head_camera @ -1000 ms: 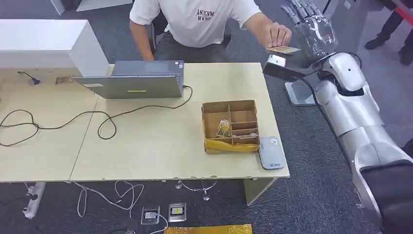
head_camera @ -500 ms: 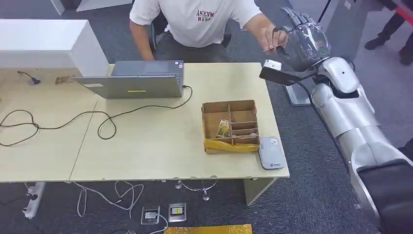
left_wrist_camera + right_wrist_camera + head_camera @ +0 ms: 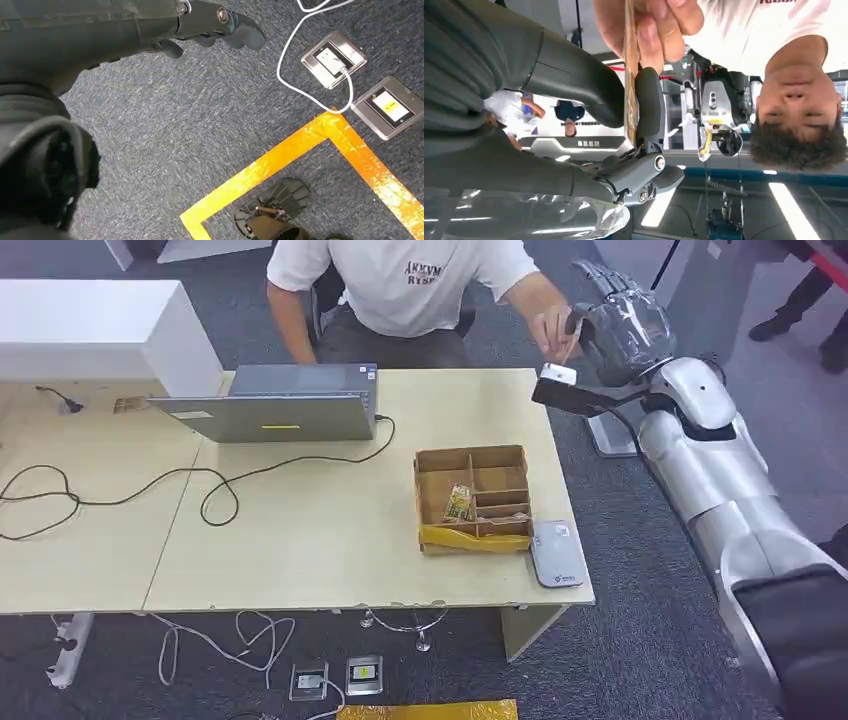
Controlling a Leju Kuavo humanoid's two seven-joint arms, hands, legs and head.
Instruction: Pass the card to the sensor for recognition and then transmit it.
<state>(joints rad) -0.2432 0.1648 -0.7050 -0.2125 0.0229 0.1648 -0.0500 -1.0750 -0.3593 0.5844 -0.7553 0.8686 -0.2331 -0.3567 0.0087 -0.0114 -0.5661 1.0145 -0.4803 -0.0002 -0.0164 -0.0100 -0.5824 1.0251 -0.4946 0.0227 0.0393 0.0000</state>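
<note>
We see our right hand (image 3: 622, 328) raised beyond the far right corner of the table (image 3: 300, 540), with the card (image 3: 630, 75) pinched edge-on between its thumb and a dark finger. A person's hand (image 3: 649, 25) grips the same card from the other side, so both hold it at once. In the head view the card (image 3: 567, 348) is a thin sliver just above the wrist camera. Our left hand (image 3: 210, 25) hangs low over the grey carpet, fingers loosely apart and holding nothing. On the table sit a divided cardboard box (image 3: 473, 498), the grey sensor (image 3: 556, 553) just beside it at the near right corner, and a laptop (image 3: 275, 405) farther back.
</note>
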